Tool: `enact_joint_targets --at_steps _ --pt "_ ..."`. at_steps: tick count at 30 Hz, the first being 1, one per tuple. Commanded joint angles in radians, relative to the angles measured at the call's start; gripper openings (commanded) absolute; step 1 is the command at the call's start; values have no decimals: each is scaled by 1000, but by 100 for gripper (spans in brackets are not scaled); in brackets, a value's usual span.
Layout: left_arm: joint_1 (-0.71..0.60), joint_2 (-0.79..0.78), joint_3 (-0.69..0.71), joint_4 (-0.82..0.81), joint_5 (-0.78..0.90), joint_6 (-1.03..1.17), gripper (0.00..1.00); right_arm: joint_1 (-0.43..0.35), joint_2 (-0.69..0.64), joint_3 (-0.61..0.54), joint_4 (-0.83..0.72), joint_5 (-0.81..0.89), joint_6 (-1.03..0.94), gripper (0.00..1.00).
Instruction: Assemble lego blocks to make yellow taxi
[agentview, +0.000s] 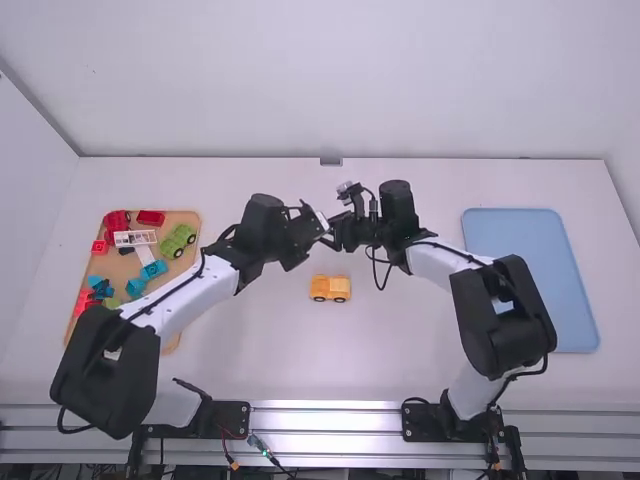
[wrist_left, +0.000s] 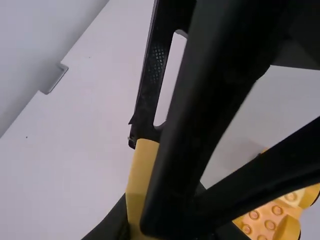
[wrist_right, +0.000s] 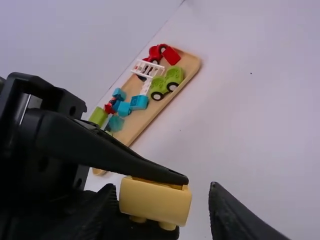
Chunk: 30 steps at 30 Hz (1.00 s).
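Left hand (agentview: 317, 232) closed on yellow block (wrist_right: 155, 202); right hand (agentview: 338, 237) open around it, gap on one side. Yellow car (agentview: 330, 288) on counter (agentview: 400, 350), near both. Tray (wrist_right: 145, 114) holds colored parts.

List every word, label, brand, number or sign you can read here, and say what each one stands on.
None can be read.
Yellow block: no lettering to be made out.
Yellow car base: none.
Wooden tray and its blocks: none.
Blue tray: none.
Left arm's base plate: any markings are too small to read.
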Motion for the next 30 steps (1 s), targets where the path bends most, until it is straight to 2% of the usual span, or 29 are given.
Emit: enact_joint_targets --at_steps 1,11,19,21,22,23,24,30 --pt "-5 19 -4 23 7 -8 2 20 10 21 -4 -23 5 47" --pt "-3 56 -4 72 -1 -34 2 19 10 21 -5 -22 5 31" --pt "-1 56 -4 88 -21 -60 4 19 10 21 -16 14 5 27" --pt "-5 56 -4 87 -19 -60 21 19 10 21 -15 14 5 26" --pt "-5 56 -4 87 -19 -61 40 19 10 21 -15 15 5 25" --pt "-2 56 -4 87 -19 -61 82 19 10 21 -15 15 5 25" --pt "-3 56 -4 83 -19 -64 99 19 10 21 -15 15 3 25" --pt "-2 48 -4 60 -10 -133 97 6 10 21 -20 17 -51 29"
